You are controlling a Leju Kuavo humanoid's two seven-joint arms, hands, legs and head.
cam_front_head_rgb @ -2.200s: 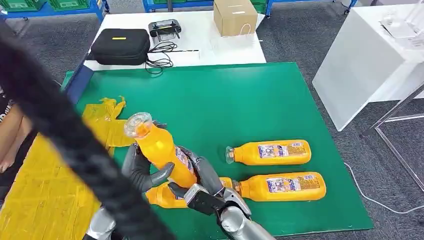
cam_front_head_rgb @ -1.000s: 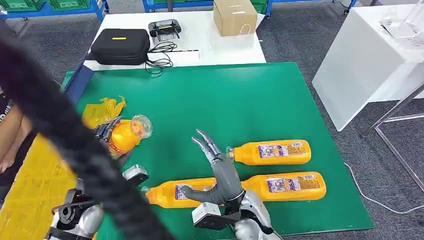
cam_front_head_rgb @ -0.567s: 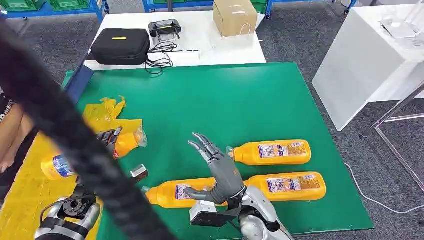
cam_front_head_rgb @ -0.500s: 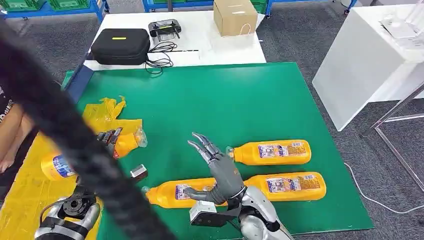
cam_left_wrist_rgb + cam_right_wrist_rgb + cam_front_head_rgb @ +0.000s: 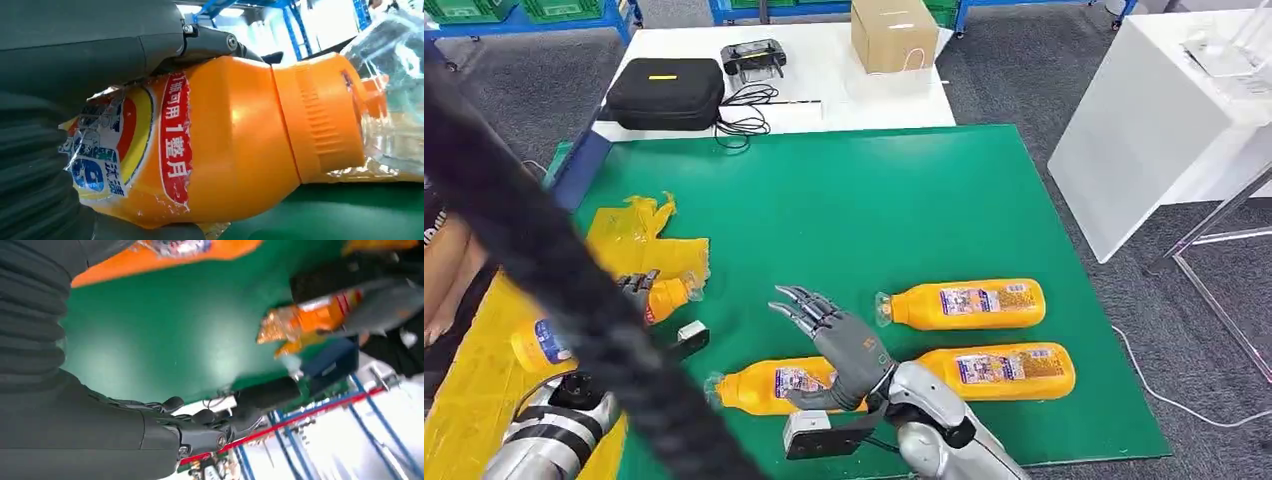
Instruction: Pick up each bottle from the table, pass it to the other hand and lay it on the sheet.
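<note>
A green table (image 5: 904,200) filled the workspace, with a yellow sheet (image 5: 484,400) at its left edge. The left hand (image 5: 636,290) clasped an orange bottle (image 5: 659,298) lying sideways low over that sheet, apparently ready to be laid down. The right hand (image 5: 836,335) hovered empty with fingers spread, just above the nearest bottle (image 5: 764,388). To its right, two more bottles (image 5: 964,305) lay flat, awaiting their turn.

Green worktop (image 5: 874,200) with sheet and bottles

A yellow sheet (image 5: 494,370) covers its left edge; three orange bottles lie on their sides at lower centre and right: one (image 5: 964,304) above another (image 5: 989,372), a third (image 5: 774,386) left of them.
</note>
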